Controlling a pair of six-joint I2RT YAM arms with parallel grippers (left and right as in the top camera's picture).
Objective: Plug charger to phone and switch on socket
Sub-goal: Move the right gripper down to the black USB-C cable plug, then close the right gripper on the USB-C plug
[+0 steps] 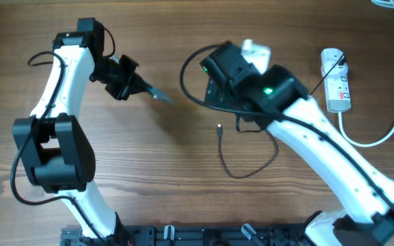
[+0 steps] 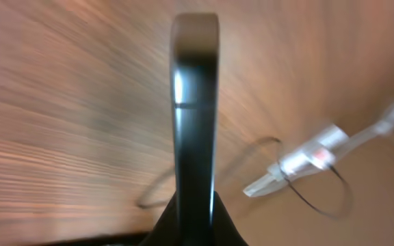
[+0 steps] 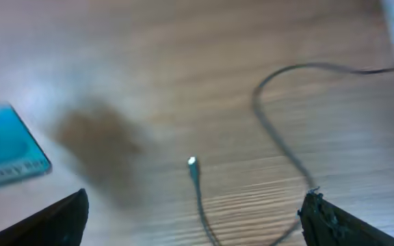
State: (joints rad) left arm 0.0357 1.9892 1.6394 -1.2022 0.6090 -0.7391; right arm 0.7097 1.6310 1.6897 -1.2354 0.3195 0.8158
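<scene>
Right gripper (image 3: 195, 197) gapes wide, empty; charger (image 3: 273, 137) lies beneath it, light, limp, springy; its tip (image 3: 192, 162) sits between the fingers; pinch just behind it; phone (image 3: 9, 154) hangs leftward, seemingly clamped by left gripper (image 1: 139, 85).

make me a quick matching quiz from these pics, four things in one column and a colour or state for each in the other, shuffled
Things:
1. phone
2. charger
3. socket
4. right gripper

Colour or state:
a. white, with a thick white cord
b. jaws wide open
c. teal screen
d. thin, black and curly, with a metal tip

Pairs: 1-c, 2-d, 3-a, 4-b
</scene>
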